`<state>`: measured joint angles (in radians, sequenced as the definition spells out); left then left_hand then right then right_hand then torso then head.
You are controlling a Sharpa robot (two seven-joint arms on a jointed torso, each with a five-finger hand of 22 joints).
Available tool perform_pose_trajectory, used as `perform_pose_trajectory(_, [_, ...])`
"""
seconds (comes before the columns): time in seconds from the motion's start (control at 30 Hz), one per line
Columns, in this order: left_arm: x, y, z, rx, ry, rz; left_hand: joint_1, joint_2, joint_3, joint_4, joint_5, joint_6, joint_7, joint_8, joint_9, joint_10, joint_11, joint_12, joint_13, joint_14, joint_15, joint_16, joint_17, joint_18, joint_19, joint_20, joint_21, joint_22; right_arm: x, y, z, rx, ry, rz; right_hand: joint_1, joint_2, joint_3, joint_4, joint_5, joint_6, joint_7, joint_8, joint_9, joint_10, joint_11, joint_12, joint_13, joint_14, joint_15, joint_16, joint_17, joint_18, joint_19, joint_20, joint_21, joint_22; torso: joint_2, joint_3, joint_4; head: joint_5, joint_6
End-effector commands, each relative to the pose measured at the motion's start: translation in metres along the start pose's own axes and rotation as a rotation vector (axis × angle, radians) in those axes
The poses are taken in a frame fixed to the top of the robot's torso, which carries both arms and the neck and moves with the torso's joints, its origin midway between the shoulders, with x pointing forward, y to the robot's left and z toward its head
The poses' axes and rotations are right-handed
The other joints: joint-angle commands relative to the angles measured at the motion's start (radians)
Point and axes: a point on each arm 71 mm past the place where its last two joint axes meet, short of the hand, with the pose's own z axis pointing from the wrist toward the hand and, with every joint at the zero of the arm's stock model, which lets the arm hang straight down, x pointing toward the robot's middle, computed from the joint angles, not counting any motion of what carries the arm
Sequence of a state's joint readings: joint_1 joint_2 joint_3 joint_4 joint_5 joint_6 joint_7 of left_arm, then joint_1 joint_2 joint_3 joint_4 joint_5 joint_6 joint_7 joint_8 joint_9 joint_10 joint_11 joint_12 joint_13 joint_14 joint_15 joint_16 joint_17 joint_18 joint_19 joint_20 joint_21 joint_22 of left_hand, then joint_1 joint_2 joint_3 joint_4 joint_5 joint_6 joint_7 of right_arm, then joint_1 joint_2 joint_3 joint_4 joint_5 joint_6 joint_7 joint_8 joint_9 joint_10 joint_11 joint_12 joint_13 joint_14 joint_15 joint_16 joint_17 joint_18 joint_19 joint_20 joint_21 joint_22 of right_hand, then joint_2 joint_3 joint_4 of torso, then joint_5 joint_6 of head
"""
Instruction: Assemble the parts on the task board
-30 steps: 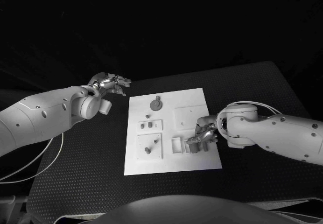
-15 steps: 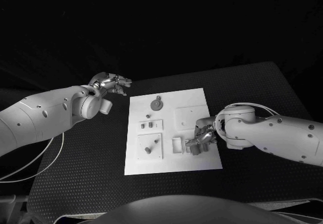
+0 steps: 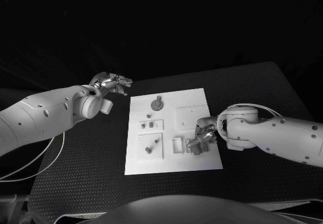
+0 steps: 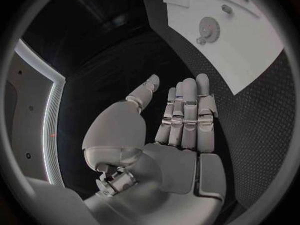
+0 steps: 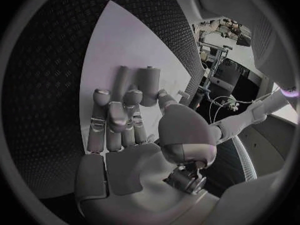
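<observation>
- The task board (image 3: 172,133) lies in the middle of the black tabletop (image 3: 80,168); on it there are several small parts, among them a round gear-like part (image 3: 157,104) near its far edge and a peg (image 3: 148,150) in a square plate nearer to the robot.
- The right hand (image 3: 202,137) is low over the board's right side, at two cylinder parts (image 5: 140,82) lying on their sides; in the right wrist view its fingers (image 5: 115,117) lie close together and reach to the ends of these cylinders; I cannot tell if it really pinches one of them or only touches it.
- The left hand (image 3: 113,84) hovers beyond the far left corner of the board, apart from it; in the left wrist view its fingers (image 4: 187,115) are straight and side by side, the thumb stands away, and it holds nothing.
- I judge that the step in hand is to take or seat one cylinder on the right side of the board.
- Risks, as I see them: the two cylinders lie just beside each other, so a closing finger may push the neighbour over; the board seems to lie free on the tabletop, so a sideways push may slide it, because the left hand does not hold it; a part gripped only at one end may tilt and then jam in its hole.
</observation>
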<state>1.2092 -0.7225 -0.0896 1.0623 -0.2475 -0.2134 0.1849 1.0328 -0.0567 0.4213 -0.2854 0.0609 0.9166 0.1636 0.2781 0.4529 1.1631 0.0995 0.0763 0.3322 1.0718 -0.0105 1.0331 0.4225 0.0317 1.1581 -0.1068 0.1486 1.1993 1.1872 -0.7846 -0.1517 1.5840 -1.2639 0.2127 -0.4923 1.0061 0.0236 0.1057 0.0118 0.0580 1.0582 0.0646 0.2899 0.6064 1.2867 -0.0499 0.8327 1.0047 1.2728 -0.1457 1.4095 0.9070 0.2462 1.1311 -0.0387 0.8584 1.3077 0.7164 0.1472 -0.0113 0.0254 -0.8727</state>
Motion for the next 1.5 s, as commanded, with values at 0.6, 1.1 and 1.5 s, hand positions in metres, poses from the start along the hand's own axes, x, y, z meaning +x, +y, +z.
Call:
perform_pose_trajectory(0.6, [-0.001, -0.001, -0.001, 0.005, 0.012, -0.001, -0.014, 0.002, -0.006, 0.0, -0.001, -0.005, 0.001, 0.004, -0.001, 0.002, -0.001, 0.002, 0.002, 0.008, -0.002, -0.006, 0.001, 0.012, 0.007, -0.004, -0.007, 0.002, -0.016, 0.008, -0.012, -0.058, -0.006, 0.251, -0.102, 0.034, 0.318, -0.303, 0.006, 0.031, -0.002, -0.018, 0.003, 0.016, 0.0, 0.004, -0.008, 0.01, -0.006, 0.0, -0.004, 0.016, 0.024, 0.006, -0.002, 0.016, 0.001, -0.0016, -0.0006, 0.01, 0.0])
perform_pose_trajectory(1.1, [0.002, -0.001, 0.0, 0.003, 0.022, -0.002, -0.019, 0.001, -0.007, 0.002, -0.002, -0.006, 0.001, 0.004, -0.002, 0.001, -0.001, 0.002, 0.002, 0.008, -0.002, -0.006, 0.002, 0.011, 0.007, -0.003, -0.008, 0.003, -0.022, 0.02, -0.001, -0.061, 0.048, 0.28, -0.129, 0.028, 0.336, -0.301, 0.006, 0.031, -0.002, -0.02, 0.006, 0.017, 0.001, 0.003, -0.009, 0.011, -0.006, 0.0, -0.005, 0.016, 0.026, 0.007, -0.002, 0.016, 0.002, -0.0039, -0.0001, 0.016, 0.0])
perform_pose_trajectory(1.5, [0.004, -0.001, 0.0, -0.001, 0.029, -0.004, -0.026, 0.002, -0.009, 0.003, -0.003, -0.006, 0.001, 0.004, -0.002, 0.0, -0.001, 0.001, 0.002, 0.007, -0.001, -0.007, 0.002, 0.011, 0.007, -0.003, -0.009, 0.003, -0.013, 0.03, 0.01, -0.06, 0.095, 0.261, -0.154, 0.028, 0.348, -0.3, 0.006, 0.031, -0.002, -0.022, 0.008, 0.016, 0.001, 0.003, -0.01, 0.012, -0.006, 0.0, -0.005, 0.016, 0.027, 0.007, -0.003, 0.016, 0.0, -0.0006, 0.0007, 0.022, 0.0])
